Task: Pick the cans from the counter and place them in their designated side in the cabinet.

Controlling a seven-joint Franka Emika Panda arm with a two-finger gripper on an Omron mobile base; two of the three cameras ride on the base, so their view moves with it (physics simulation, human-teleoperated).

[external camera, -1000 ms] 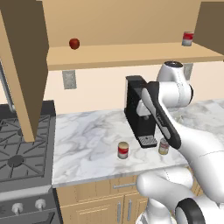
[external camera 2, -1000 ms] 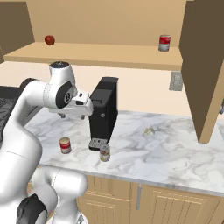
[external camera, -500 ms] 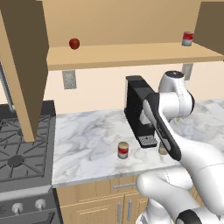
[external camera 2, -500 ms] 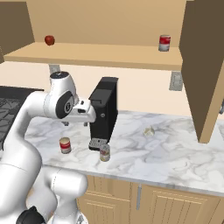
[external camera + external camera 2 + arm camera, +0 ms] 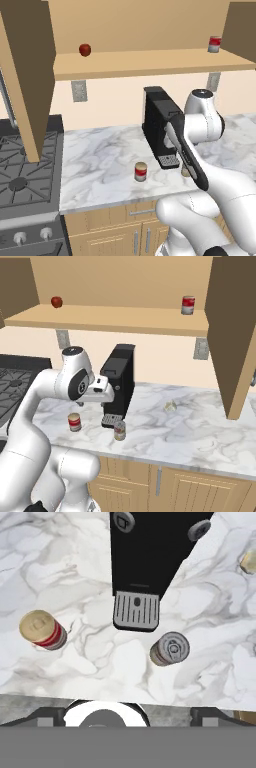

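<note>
Two cans sat on the counter (image 5: pixel 200 421) near its front edge, both upright. Red can (image 5: pixel 141 172) was on the left, off to the side of the coffee machine (image 5: pixel 159 125), and the olive can (image 5: pixel 119 431) stood just in front of the machine's drip tray (image 5: pixel 136 610), a bit to its right. In my hand view I was looking straight down on them: red can (image 5: pixel 42 630) at left, olive one (image 5: pixel 170 648) closer to the middle, the grey tray between and slightly above them. They were well apart from each other, neither touching the machine.

My gripper (image 5: pixel 102 391) hung up high in front of the machine, well above both cans, with nothing in it. Jaws were spread wide, so fully released. The fingertips themselves were barely visible at the bottom of the hand view, so I couldn't say much more about them.

Up in the cabinet (image 5: pixel 30 75), the shelf (image 5: pixel 125 321) had a red-and-grey can (image 5: pixel 188 305) at the right end and a red apple (image 5: pixel 56 302) at the left end, far apart. Both doors stood open. There was a small pale lump (image 5: pixel 171 405) on the counter right of the machine, too small to tell what it was. Stove (image 5: pixel 20 175) sat left of the counter.
</note>
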